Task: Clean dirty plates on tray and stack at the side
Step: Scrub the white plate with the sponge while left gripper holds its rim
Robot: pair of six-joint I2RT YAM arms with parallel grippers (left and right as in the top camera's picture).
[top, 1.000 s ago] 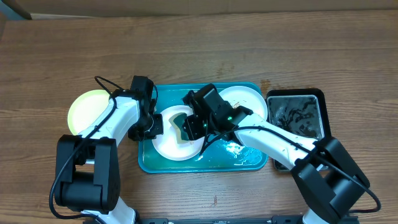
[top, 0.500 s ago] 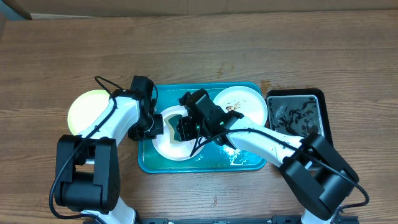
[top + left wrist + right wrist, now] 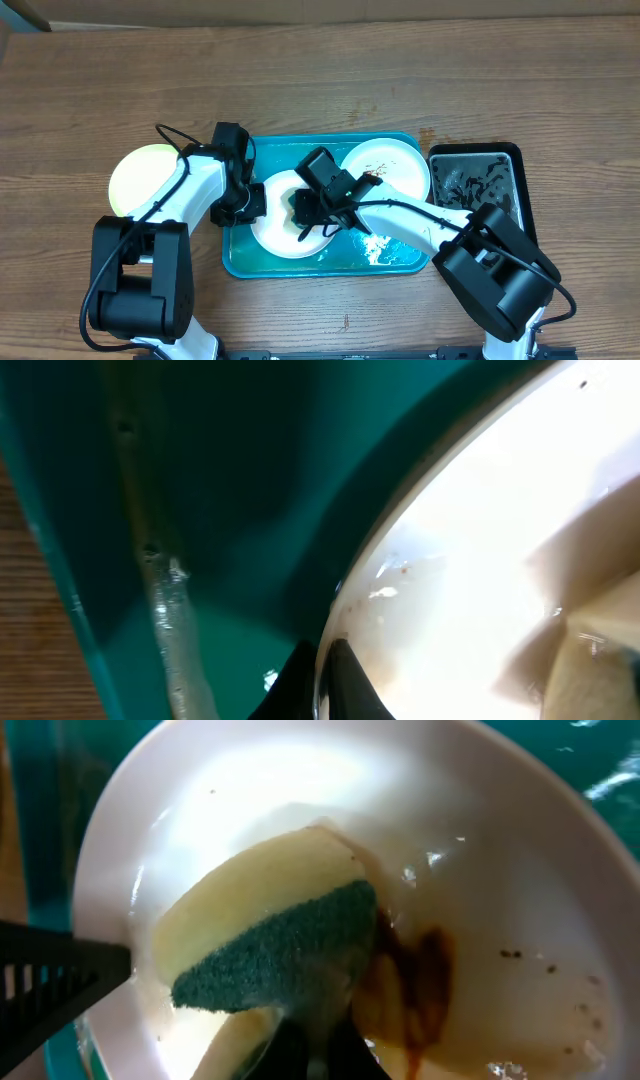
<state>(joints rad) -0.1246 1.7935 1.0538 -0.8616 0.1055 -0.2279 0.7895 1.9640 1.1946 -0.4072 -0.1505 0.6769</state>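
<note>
A white plate (image 3: 278, 232) lies in the left half of the turquoise tray (image 3: 236, 262). My left gripper (image 3: 248, 203) is shut on this plate's left rim (image 3: 400, 550). My right gripper (image 3: 308, 207) is shut on a yellow sponge with a green scrub side (image 3: 270, 935) and presses it on the plate, next to a brown smear (image 3: 420, 985). A second white plate (image 3: 392, 165) with brown specks lies in the tray's right half. The pale yellow-green plate (image 3: 138, 178) lies on the table left of the tray.
A smaller black tray (image 3: 478, 188) with dark wet residue stands right of the turquoise tray. Water pools in the turquoise tray's front right part (image 3: 385, 250). Wooden table (image 3: 330, 70) extends behind the trays.
My right gripper has swept the sponge across the left plate, first leftward then to its middle. The left gripper has kept hold of the plate's rim.
</note>
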